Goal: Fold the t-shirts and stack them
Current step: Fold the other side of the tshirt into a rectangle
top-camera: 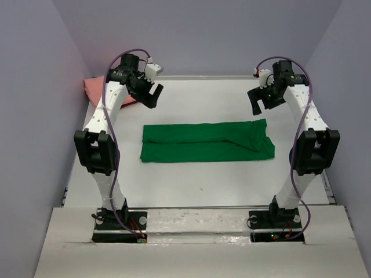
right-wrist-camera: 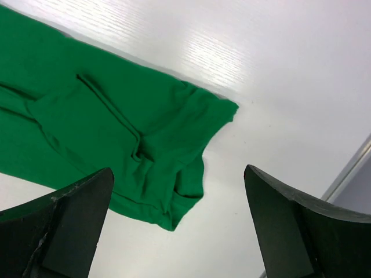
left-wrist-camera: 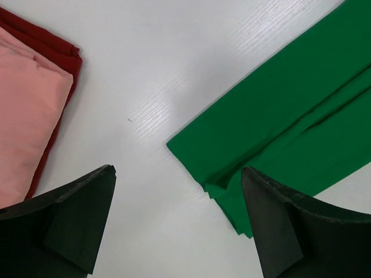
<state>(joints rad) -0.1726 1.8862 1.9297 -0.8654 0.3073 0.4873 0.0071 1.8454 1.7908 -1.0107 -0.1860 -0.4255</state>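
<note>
The left hand [top-camera: 149, 95] stands fully open. We see its two fingers [left-wrist-camera: 75, 220] spread wide, with nothing held between them and nothing touching them. It hangs above the far left part of the tabletop [top-camera: 203, 185], clear of the surface. In the left wrist view, bare tabletop and, at the right, one end of the green cloth show in the gap between the fingers.

The right hand [top-camera: 261, 103] is likewise fully open and empty. It hangs above the far right part of the tabletop. In the right wrist view the gap between its fingers shows bare tabletop and, at the left, one end of the cloth. Neither hand touches any cloth.

The green t-shirt [top-camera: 206, 142] lies flat across the middle of the tabletop, between the two arms. It is folded lengthwise into a long band running left to right. Its left end is square, with stacked layers showing at the corner. Its right end is wider and rumpled, with loose folds.

The salmon pink t-shirt [left-wrist-camera: 23, 116] lies folded at the far left corner, well apart from the green one. It rests on the dark red t-shirt [left-wrist-camera: 61, 52], whose edge shows under and beside it. In the top view the left arm partly hides this stack.
</note>
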